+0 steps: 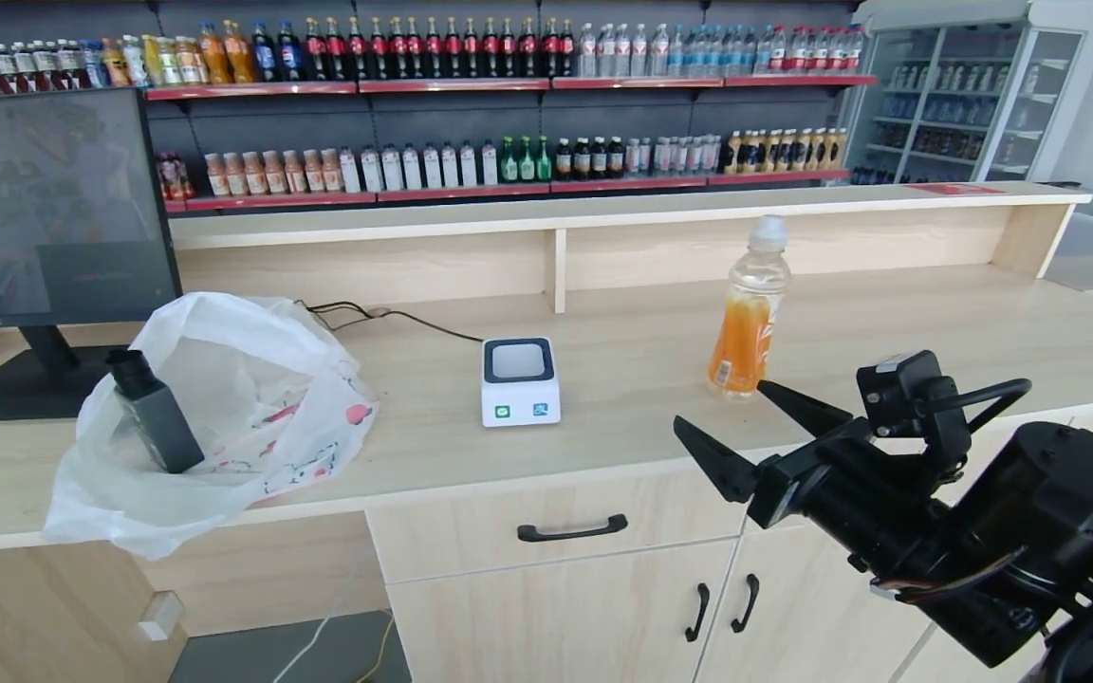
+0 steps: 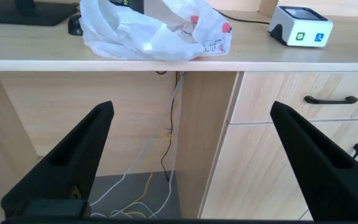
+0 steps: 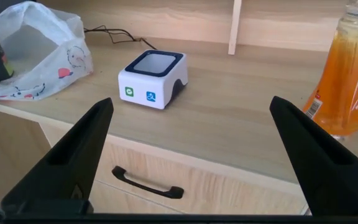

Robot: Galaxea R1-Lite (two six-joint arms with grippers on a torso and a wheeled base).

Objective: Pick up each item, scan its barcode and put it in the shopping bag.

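Note:
An orange drink bottle [image 1: 749, 308] with a clear cap stands upright on the wooden counter [image 1: 641, 370], right of the white barcode scanner [image 1: 520, 381]. At the counter's left end lies the white shopping bag [image 1: 224, 398], open, with a dark grey bottle [image 1: 153, 413] standing in it. My right gripper [image 1: 722, 408] hangs open and empty at the counter's front edge, just short of the orange bottle [image 3: 353, 74] and to the right of the scanner [image 3: 153, 79]. My left gripper [image 2: 191, 109] is open and empty, in front of the counter, a little above the level of its top.
A monitor [image 1: 44, 209] stands behind the bag, and a black cable [image 1: 385, 315] runs from there to the scanner. A raised ledge [image 1: 622, 204] backs the counter. Drawers and doors with black handles [image 1: 573, 529] sit beneath. Drink shelves line the far wall.

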